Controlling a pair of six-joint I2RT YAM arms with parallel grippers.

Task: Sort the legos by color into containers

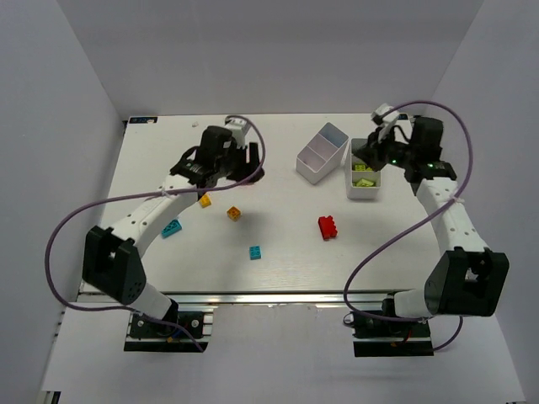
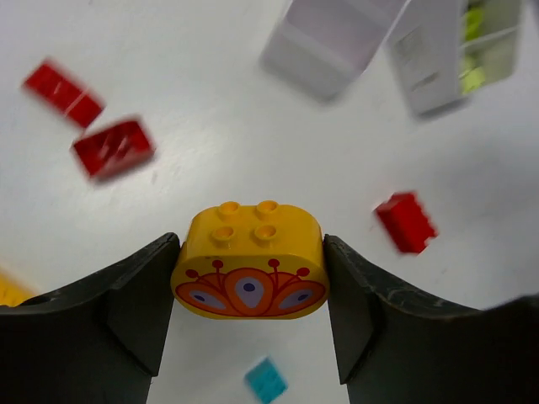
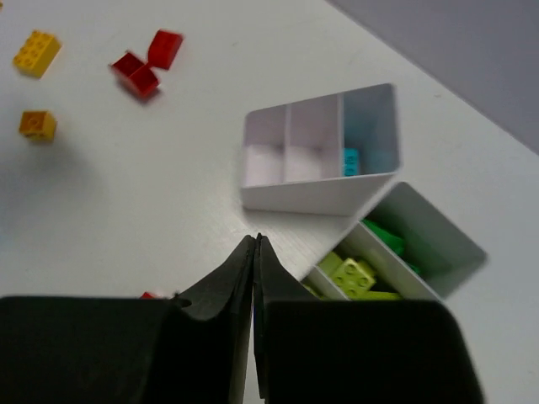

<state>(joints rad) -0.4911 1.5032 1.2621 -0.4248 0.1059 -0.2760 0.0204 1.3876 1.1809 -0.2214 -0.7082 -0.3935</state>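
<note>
My left gripper [image 2: 248, 282] is clamped on a rounded yellow brick [image 2: 250, 248] with an orange-and-red print on its side. One finger lies flat against each end, so its width holds the jaws fairly wide. It looks lifted off the table [image 2: 210, 126], though I can't be sure. My right gripper [image 3: 255, 278] is closed tip to tip with nothing in it, hanging just beside the containers.

Loose pieces lie on the table. A cyan brick [image 1: 254, 252] is nearest my bases, and a second cyan brick [image 1: 172, 228] sits off to the left. Beyond those are a red brick [image 1: 328, 227], an orange brick [image 1: 234, 214] and a plain yellow brick [image 1: 205, 200]. Farther on, two more red bricks [image 3: 147, 63] lie close together.

Farthest out stand the two containers. The divided tray [image 3: 286, 198] has one cyan piece [image 3: 351, 160] in its end compartment, and its other two compartments look bare. The second tray [image 3: 442, 244] holds lime bricks [image 3: 354, 273] and a green brick [image 3: 383, 236].

I'd judge the job well short of done. Green and lime look sorted, since none lies loose in view. One cyan is in, but two cyan, the reds, the orange, the plain yellow and the one I carry all remain
</note>
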